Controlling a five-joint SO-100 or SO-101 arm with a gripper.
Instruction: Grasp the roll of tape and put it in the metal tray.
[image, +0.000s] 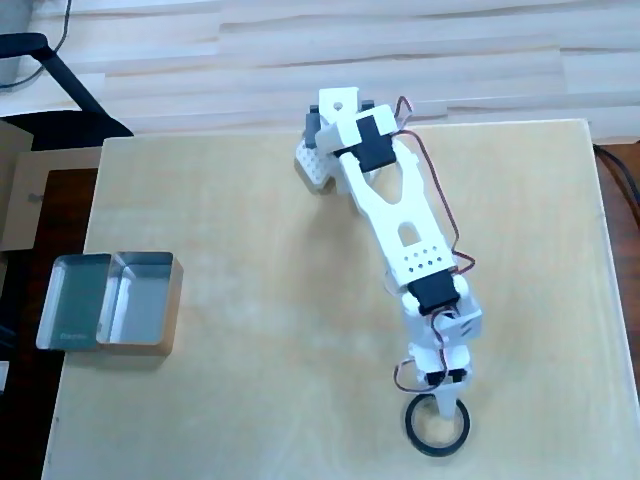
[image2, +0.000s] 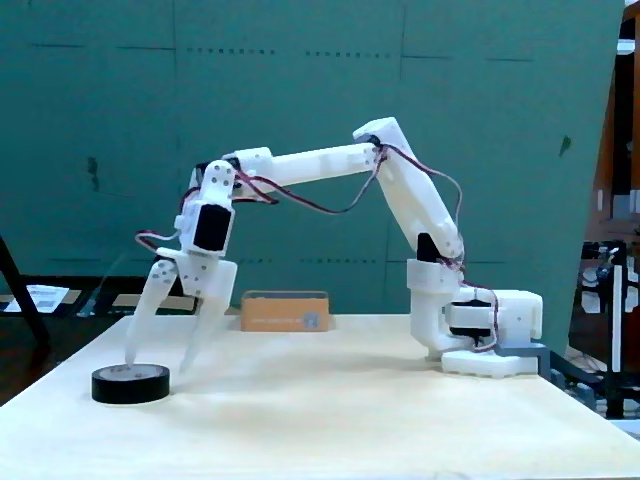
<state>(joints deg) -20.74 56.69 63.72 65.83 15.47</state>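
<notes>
The roll of tape (image: 413, 438) (image2: 130, 385) is a black ring lying flat near the table's front right corner in the overhead view. My white gripper (image: 441, 400) (image2: 157, 365) is open just above it, fingers pointing down. In the fixed view one fingertip (image2: 131, 357) hangs over the ring's open centre, and the other is outside the ring on its right, close to the table. Nothing is held. The metal tray (image: 177, 300), shiny and two-compartment, sits at the table's left edge in the overhead view, far from the gripper.
The arm's base (image: 325, 140) (image2: 490, 345) is fixed at the table's back edge in the overhead view. A low tan-looking box (image2: 285, 310) at the far table edge in the fixed view seems to be the tray's reflecting wall. A black chair leg (image: 60, 75) lies off the table.
</notes>
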